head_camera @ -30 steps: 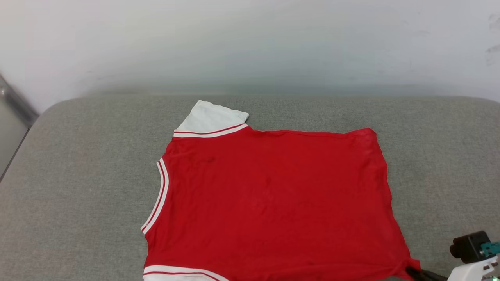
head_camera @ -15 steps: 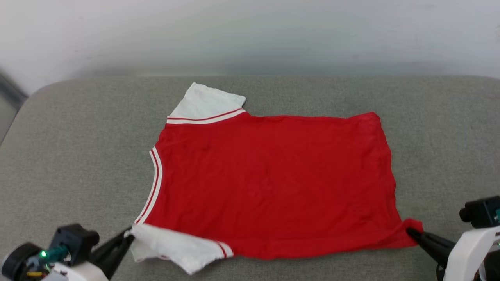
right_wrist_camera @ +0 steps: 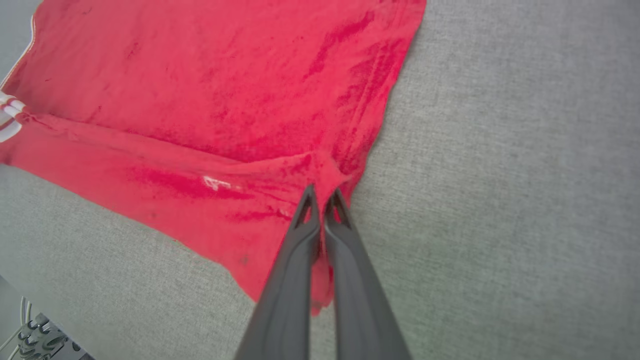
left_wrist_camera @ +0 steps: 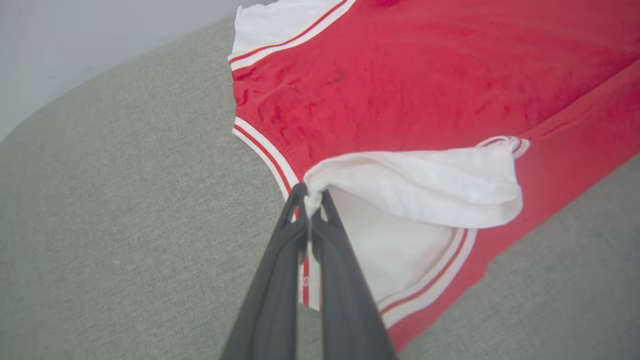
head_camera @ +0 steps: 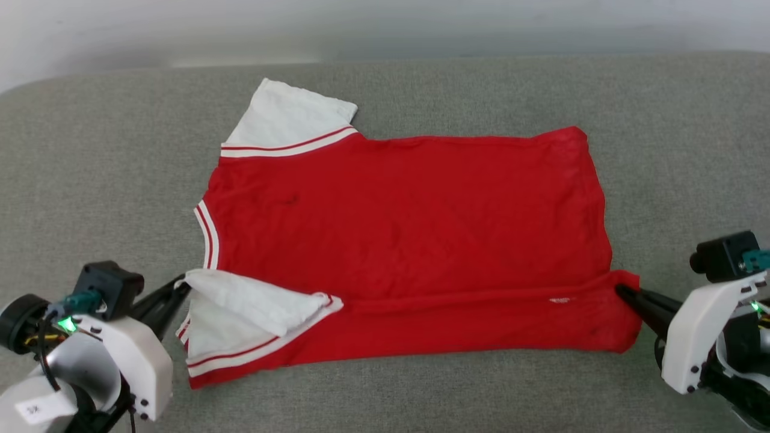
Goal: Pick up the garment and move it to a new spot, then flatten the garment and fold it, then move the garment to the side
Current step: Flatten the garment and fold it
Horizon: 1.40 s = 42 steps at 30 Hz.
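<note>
The garment point(head_camera: 409, 210), a red jersey T-shirt with white sleeves and striped trim, lies spread on the grey cushion, plain red side up. Its near edge is lifted and turned over onto the body, leaving a red band along the front. My left gripper point(head_camera: 180, 285) is shut on the white near sleeve point(left_wrist_camera: 415, 182), pinching its tip at the fingertips point(left_wrist_camera: 298, 192). My right gripper point(head_camera: 619, 290) is shut on the garment's near right corner point(right_wrist_camera: 327, 172). The far sleeve point(head_camera: 289, 114) lies flat.
The grey fabric cushion point(head_camera: 96, 180) stretches on all sides of the garment, with its rounded far edge meeting a pale wall point(head_camera: 385, 24). A bundle of cables point(right_wrist_camera: 40, 340) shows at the lower left of the right wrist view.
The head camera has tilted down, bringing both grippers into view. Both grippers have carried the garment's near edge up and away from me, folding a red strip and the white sleeve over the body.
</note>
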Motion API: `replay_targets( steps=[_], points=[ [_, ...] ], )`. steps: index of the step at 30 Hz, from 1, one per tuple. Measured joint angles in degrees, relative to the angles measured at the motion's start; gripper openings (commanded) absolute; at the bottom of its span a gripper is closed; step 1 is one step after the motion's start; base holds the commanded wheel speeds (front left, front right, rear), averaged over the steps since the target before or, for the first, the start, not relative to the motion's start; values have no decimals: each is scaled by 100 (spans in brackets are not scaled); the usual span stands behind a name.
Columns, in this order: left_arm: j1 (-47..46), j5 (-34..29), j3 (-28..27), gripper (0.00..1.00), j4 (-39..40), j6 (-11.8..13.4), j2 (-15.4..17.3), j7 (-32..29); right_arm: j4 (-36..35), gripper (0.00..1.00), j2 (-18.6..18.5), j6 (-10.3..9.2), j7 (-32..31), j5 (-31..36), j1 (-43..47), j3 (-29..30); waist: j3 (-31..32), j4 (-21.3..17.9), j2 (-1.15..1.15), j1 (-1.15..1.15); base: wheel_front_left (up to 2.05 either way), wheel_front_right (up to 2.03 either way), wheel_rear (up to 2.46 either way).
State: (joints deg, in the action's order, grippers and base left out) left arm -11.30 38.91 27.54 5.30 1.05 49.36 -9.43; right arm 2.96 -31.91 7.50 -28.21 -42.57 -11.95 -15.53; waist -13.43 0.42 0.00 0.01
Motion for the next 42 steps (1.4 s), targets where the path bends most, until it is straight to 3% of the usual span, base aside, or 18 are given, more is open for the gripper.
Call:
replay_targets(
  steps=[10,15,16,17,18,29,33,34,35,42],
  points=[
    [-639,-78,175,0,-825,-214,-327,-80,503,0,199,0,-47,345,-500,-152,-306,-61,0,0,0,0,0],
    [-1052,-120,274,0,-1274,-233,-701,-75,803,0,379,0,97,456,-687,-170,-369,-48,0,0,0,0,0],
    [-1107,-133,293,50,-1354,-201,-766,-79,844,37,399,0,155,517,-721,-157,-363,-47,0,0,0,0,0],
    [-1107,-133,293,100,-1354,-201,-766,-79,844,100,399,0,155,517,-721,-157,-363,-47,0,0,0,0,0],
    [-1163,-147,299,100,-1567,-57,-881,-105,965,100,471,0,178,608,-786,-133,-330,-51,0,0,0,0,0],
    [-906,-97,250,100,-1770,318,-1021,0,832,100,649,0,-68,1326,-705,-176,46,-101,0,0,0,0,0],
    [-661,-9,185,100,-1533,711,-1083,-127,611,100,918,0,-455,1704,-341,146,239,-93,0,-1,0,0,0],
    [-391,82,168,100,-1339,939,-1074,-316,478,100,1121,0,-690,1866,-150,385,334,-101,0,-1,0,0,0],
    [-391,82,168,100,-1339,939,-1074,-316,478,100,1121,0,-690,1866,-150,385,334,-101,0,-1,0,0,0],
    [585,457,-68,100,-226,1775,-1024,-650,-215,100,1764,0,-1624,2369,433,1194,457,-171,0,-2,0,0,0]
  ],
)
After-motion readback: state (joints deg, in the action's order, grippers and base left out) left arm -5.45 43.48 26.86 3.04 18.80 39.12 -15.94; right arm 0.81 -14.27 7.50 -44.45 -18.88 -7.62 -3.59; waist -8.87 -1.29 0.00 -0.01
